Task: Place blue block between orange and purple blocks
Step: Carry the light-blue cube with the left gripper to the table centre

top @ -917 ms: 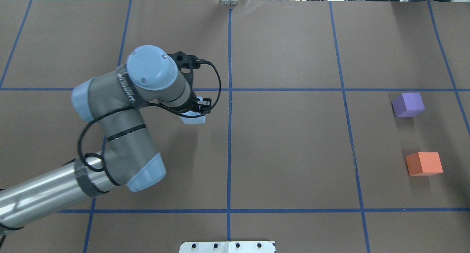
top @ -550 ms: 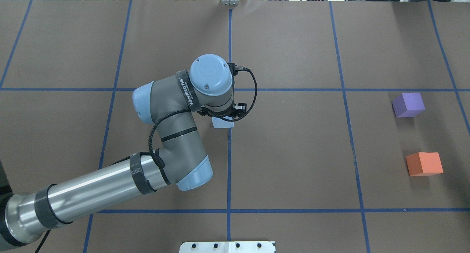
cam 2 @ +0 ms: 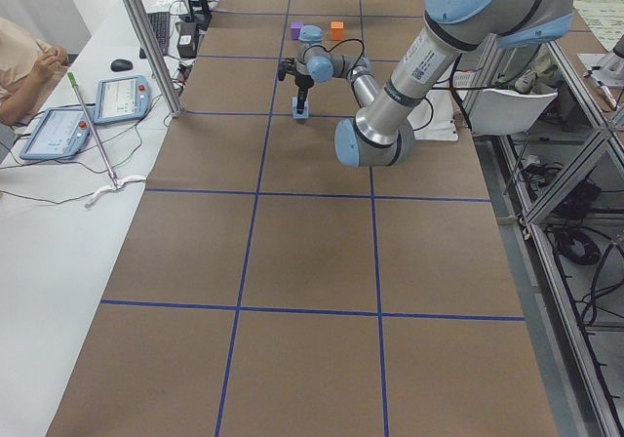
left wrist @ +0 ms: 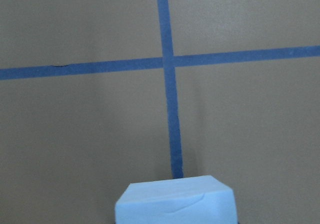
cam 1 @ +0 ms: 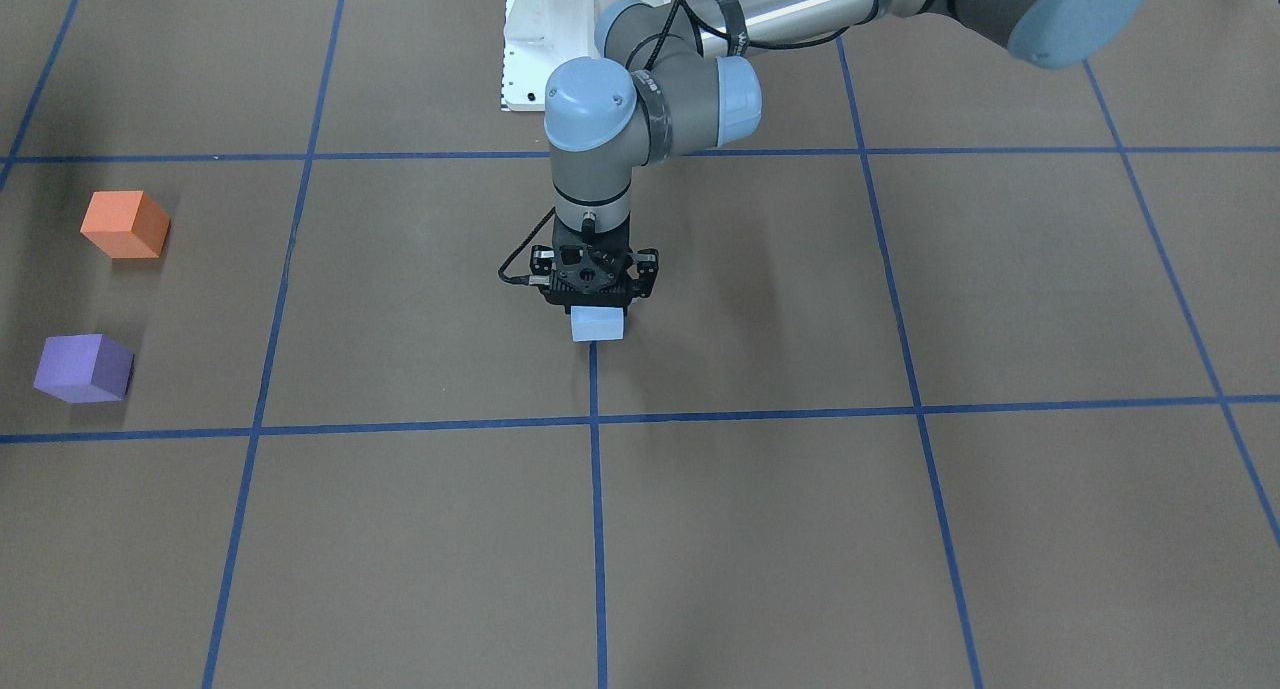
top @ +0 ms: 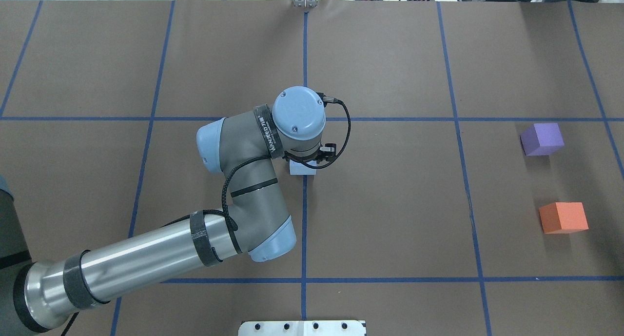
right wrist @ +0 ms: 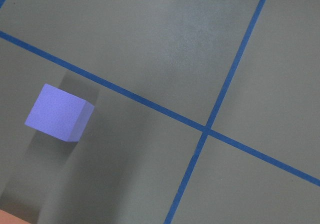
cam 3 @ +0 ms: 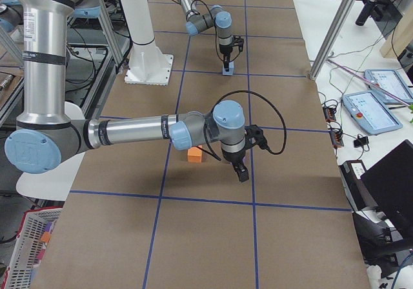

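Observation:
My left gripper (top: 304,163) is opening around the light blue block (top: 302,169), low over the table's centre line. It also shows in the front view (cam 1: 597,309) with the block (cam 1: 597,324), which fills the bottom of the left wrist view (left wrist: 175,201). The purple block (top: 542,139) and the orange block (top: 563,217) sit far to the right with a gap between them. My right gripper (cam 3: 242,173) shows only in the exterior right view, beside the orange block (cam 3: 195,155). I cannot tell whether it is open or shut.
Blue tape lines (top: 304,204) divide the brown table into squares. The robot's white base plate (top: 302,327) is at the near edge. The right wrist view shows the purple block (right wrist: 59,113) on the table.
My left arm has carried the blue block rightward, from left of centre to the centre tape line. The purple and orange blocks have not moved.

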Available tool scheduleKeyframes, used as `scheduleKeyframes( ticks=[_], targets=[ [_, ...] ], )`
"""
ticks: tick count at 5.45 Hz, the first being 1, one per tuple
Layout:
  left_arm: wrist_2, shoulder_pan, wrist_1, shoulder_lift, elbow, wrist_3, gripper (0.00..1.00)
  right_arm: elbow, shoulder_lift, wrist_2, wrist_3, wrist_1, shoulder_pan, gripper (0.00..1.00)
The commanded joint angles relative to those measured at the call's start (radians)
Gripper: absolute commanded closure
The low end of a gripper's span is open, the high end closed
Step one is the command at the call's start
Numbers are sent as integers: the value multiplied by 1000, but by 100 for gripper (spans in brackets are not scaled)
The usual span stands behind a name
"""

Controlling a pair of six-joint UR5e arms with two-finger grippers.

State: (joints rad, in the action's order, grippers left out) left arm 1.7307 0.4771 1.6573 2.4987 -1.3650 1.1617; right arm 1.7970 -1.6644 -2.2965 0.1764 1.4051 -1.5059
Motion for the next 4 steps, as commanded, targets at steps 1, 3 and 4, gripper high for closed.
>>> scheduleKeyframes(
  ticks=[1, 3, 4],
  targets=[
    [-14, 58, -17, -3, -134, -16, 1, 14, 18, -21, -43, -2, 1, 0],
    [229, 263, -257, -105, -359, -280, 1, 108, 124, -98, -444, 2, 121, 0],
    [262, 328, -269, -223, -472, -331, 0, 148, 221, -83, -726, 2, 242, 0]
  ],
)
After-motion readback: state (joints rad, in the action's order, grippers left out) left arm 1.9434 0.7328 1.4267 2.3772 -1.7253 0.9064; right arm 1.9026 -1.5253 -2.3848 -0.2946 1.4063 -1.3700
